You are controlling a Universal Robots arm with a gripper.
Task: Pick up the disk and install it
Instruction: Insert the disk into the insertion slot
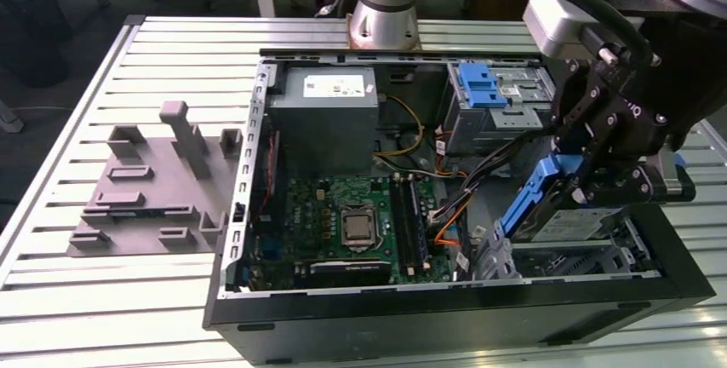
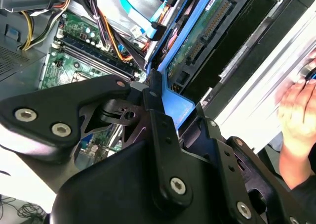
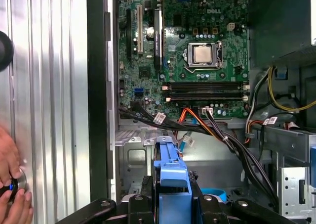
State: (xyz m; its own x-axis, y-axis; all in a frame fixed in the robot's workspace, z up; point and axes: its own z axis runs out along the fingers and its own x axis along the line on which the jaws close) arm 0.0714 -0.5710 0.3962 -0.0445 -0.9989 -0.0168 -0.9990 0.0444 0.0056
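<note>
Disk (image 1: 532, 202) is clamped in my gripper (image 1: 598, 182), fingers shut on the blue frame at its end. It hangs tilted over the drive bay (image 1: 580, 257), in the case corner nearest the camera on the exterior view's right. Can't tell whether its lower end touches the bay rails. Not seated yet.

Risks, my read:
- Tilt. If it goes in off-angle, the frame likely binds on the rails and jams.
- Cable bundle (image 3: 232, 140) runs from the motherboard edge toward the bay, close beside the disk. A loop could snag the frame or get pinched under it.
- My grip is on plastic, at one end only. A side load against the rails could twist the disk in my fingers.
- A person's hand (image 3: 10, 184) rests on the table (image 1: 68, 317) just outside the case wall. It's clear of me now, but a hazard if I swing wide.

Case (image 1: 244, 215) is open and lies on the table's middle. Inside:
- Motherboard (image 1: 352, 223) on the floor, with the CPU in its socket, no cooler on it.
- Power supply (image 1: 329, 100) in the far corner on the exterior view's left.
- Drive cage with a blue latch (image 1: 483, 87) in the far corner on the exterior view's right.
- Bay under the disk: looks vacant, but partly hidden.

Grey fixture block (image 1: 153, 189) sits on the table outside the case, toward the exterior view's left edge.
</note>
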